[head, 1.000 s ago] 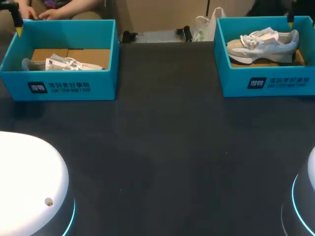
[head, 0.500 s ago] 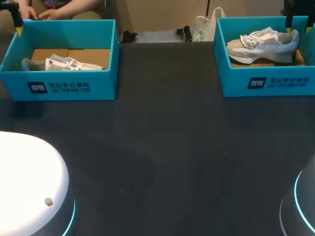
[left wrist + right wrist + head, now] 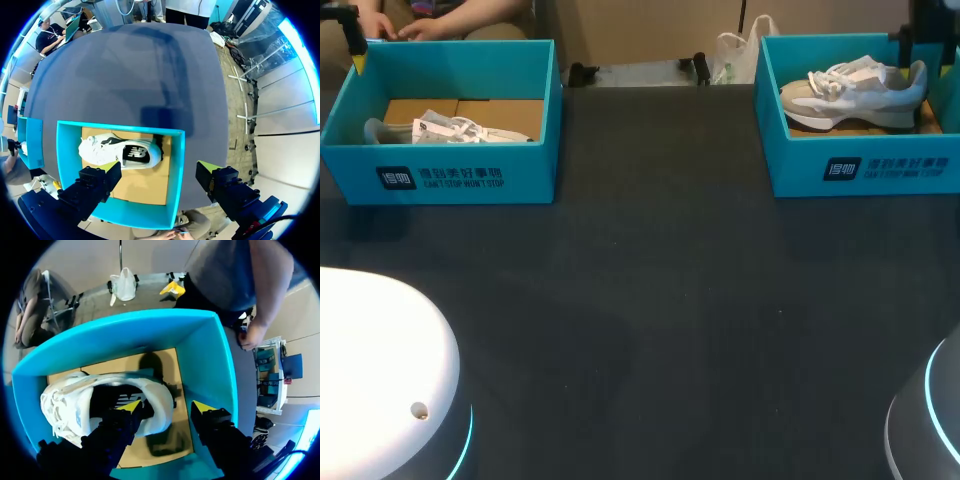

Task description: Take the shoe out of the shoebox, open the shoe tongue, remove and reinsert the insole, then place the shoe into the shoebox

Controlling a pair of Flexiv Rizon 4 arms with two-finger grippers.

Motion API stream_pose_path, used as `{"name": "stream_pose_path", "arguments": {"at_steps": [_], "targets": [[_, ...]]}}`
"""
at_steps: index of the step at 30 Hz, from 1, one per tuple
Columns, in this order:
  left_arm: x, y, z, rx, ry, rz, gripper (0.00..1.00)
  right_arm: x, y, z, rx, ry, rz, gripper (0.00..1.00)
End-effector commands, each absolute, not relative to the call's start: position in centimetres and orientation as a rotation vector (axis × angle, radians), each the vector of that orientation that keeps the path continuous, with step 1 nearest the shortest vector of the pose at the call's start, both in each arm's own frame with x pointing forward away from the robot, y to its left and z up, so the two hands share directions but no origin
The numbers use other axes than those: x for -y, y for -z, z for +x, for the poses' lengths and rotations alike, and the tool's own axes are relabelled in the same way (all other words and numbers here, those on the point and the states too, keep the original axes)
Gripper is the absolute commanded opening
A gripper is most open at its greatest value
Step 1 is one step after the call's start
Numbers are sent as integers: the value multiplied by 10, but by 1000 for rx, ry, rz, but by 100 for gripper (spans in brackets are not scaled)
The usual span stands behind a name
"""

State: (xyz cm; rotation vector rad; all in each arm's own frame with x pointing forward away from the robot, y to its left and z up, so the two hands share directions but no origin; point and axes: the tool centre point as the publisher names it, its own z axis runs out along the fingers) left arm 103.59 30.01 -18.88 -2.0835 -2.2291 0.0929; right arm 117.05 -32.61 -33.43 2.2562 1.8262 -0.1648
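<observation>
The white and grey mesh sneaker (image 3: 855,88) is resting upright on its sole inside the open teal cardboard shoebox (image 3: 790,172), which is sitting at about 2 o'clock on the dark table (image 3: 650,300). Its toe is pointing toward 9 o'clock and its heel toward 3 o'clock. That is turning the heel toward the arm coming in from that side, which is probably why the right gripper (image 3: 167,407) is hanging over the heel and not over the laces. Its fingers are standing spread apart and pinching nothing. One yellow tip is sitting over the sneaker's heel collar, the other over the bare cardboard floor between the heel and the box wall. By that, the taking-out step looks to be only starting, with no grasp made yet. The right arm is reaching down into the box from above its 3 o'clock end, wrist pointing almost straight down. At 10 o'clock a second teal cardboard shoebox (image 3: 530,172) is holding a second white sneaker (image 3: 450,130), which seems to be resting upright on its sole. The left gripper (image 3: 157,175) is hovering well above that box, fingers wide apart and empty. One finger is hanging over the box's inside and the other beyond its wall, seemingly waiting there out of the way.
</observation>
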Motion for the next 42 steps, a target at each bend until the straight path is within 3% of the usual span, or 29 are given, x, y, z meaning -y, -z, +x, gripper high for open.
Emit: {"name": "stream_pose_path", "arguments": {"at_steps": [1,16,22,28,42], "targets": [[-300,188,1036,2228,-90,-2082,100,330,349,1182,-1854,207,2256,62],[-300,188,1036,2228,-90,-2082,100,339,380,1184,-1895,213,2261,60],[-300,188,1036,2228,-90,-2082,100,334,388,1183,-1928,200,2265,44],[-300,188,1036,2228,-90,-2082,100,332,393,1180,-1930,206,2277,0],[-300,188,1036,2228,-90,-2082,100,343,361,1163,-1856,257,2244,0]]}}
